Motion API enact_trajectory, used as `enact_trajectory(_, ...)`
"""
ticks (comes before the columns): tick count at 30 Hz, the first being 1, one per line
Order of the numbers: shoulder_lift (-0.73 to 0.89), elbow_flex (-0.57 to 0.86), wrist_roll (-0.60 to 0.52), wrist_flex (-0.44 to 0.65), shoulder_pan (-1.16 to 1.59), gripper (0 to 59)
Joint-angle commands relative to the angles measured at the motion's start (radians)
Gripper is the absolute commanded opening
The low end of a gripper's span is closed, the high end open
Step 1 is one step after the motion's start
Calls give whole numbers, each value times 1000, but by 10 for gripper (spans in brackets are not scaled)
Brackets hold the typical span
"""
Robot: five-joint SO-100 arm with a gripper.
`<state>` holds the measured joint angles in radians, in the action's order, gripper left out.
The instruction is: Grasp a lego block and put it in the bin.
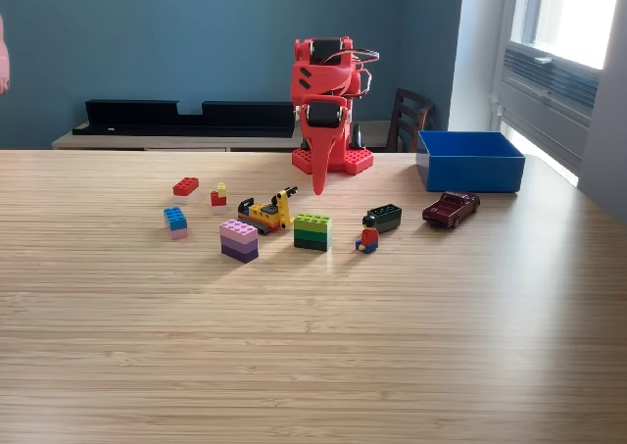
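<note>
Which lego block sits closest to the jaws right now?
The green block, a light green layer on dark green, lies almost directly below the gripper. The pink-purple block and the black one sit farther to either side.

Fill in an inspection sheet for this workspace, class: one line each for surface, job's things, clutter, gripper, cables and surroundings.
Surface: wooden table, bare in front.
Job's things: blue bin at the exterior view's right, seems empty; green block, purple block, blue block, red block, black block all on the table.
Clutter: toy car, figure, yellow toy.
Gripper: gripper points down, above the table, looks shut, holds nothing.
Cables: wires at the arm's top.
Surroundings: blue wall, black tray, chair, window.
</note>
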<state>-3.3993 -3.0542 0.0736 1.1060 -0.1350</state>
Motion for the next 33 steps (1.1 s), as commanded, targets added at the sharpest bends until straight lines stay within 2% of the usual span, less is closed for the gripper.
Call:
enact_trajectory(1,25,147,-5,-29,8,0)
enact_trajectory(7,314,434,-35,2,0,0)
enact_trajectory(15,741,1051,-133,281,-40,0)
enact_trajectory(18,864,1229,-198,347,-66,1)
enact_trajectory(19,900,1270,-218,357,-74,24)
enact_trajectory(22,1000,1335,-268,360,-101,145)
enact_trajectory(24,1062,1353,-304,353,-126,178)
enact_trajectory(28,1177,1368,-357,321,-181,222)
enact_trajectory(33,1318,1368,-407,239,-250,229)
